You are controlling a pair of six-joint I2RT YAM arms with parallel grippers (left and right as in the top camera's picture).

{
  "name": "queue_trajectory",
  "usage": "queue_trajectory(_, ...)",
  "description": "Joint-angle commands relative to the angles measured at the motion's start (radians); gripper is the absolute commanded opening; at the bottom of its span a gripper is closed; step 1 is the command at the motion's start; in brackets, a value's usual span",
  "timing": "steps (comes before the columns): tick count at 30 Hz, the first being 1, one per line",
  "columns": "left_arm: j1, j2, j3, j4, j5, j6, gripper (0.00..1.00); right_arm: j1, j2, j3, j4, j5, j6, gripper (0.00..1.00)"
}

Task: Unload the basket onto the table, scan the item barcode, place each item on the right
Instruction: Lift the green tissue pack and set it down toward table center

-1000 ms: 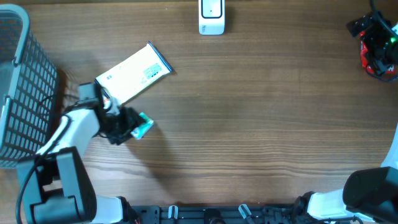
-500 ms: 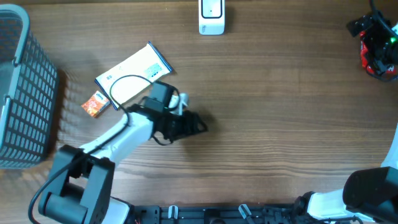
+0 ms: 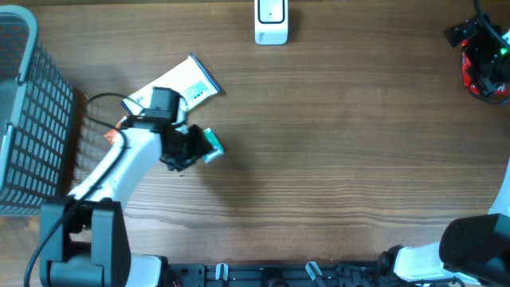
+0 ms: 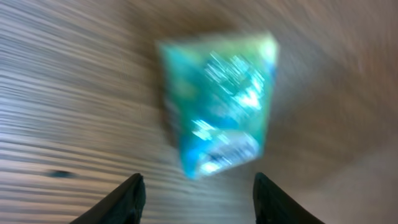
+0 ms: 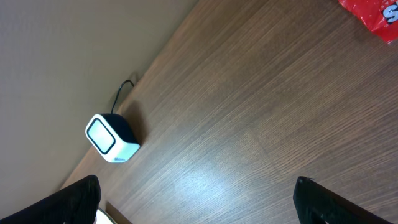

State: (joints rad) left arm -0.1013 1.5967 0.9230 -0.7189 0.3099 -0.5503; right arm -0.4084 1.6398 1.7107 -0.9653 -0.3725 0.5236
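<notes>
finds the left arm (image 3: 119, 163) stretched from its base at the near left edge, slanting far and rightward over the wooden table (image 3: 335, 159), with the wrist bent and the left gripper (image 3: 194, 148) pointing right. shows its fingers (image 4: 127, 202) apart in the wrist view, with bare wood between them and nothing clamped. cannot tell through the blur whether either tip touches anything.

places the teal packet (image 3: 211, 145) right at the tips of that gripper, on the left half of the table, just near of the white and blue box (image 3: 177, 89), right of the grey basket (image 3: 28, 112) and well apart from the scanner (image 3: 271, 21) at the far edge. makes out a glossy teal and green skin with bright glints, broad at the far end and narrowing toward the fingers. cannot read any print or pick out a barcode on so smeared a packet.

finds the right gripper (image 5: 196, 186) up at the far right corner, beside a red packet (image 3: 476, 80), with both fingers (image 5: 74, 202) spread wide and holding nothing. looks from that wrist down across the wood toward the scanner, a small white block with a pale face and a dark cable running off its far side.
</notes>
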Motion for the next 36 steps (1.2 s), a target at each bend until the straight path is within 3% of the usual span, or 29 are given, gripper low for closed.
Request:
queue_trajectory(1,0.089,-0.016,0.013,0.003,-0.050,-0.034,0.48,0.003,0.008,-0.004,0.001,0.010,0.008,1.00)
queue_trajectory(5,0.117,0.001,0.012,0.047,-0.050,-0.035,0.41,0.003,0.008,-0.004,0.001,0.010,0.008,1.00)
queue_trajectory(8,0.106,0.032,0.012,0.086,-0.050,-0.035,0.04,0.003,0.008,-0.004,0.001,0.010,0.008,1.00)
queue_trajectory(18,0.103,0.159,0.012,0.171,-0.037,-0.035,0.04,0.003,0.008,-0.004,0.001,0.010,0.008,1.00)
queue_trajectory(28,0.061,0.168,0.012,0.279,0.167,0.021,0.04,0.003,0.008,-0.004,0.001,0.010,0.008,1.00)
queue_trajectory(36,-0.151,0.168,0.012,0.325,0.179,-0.196,0.04,0.003,0.008,-0.004,0.000,0.010,0.008,1.00)
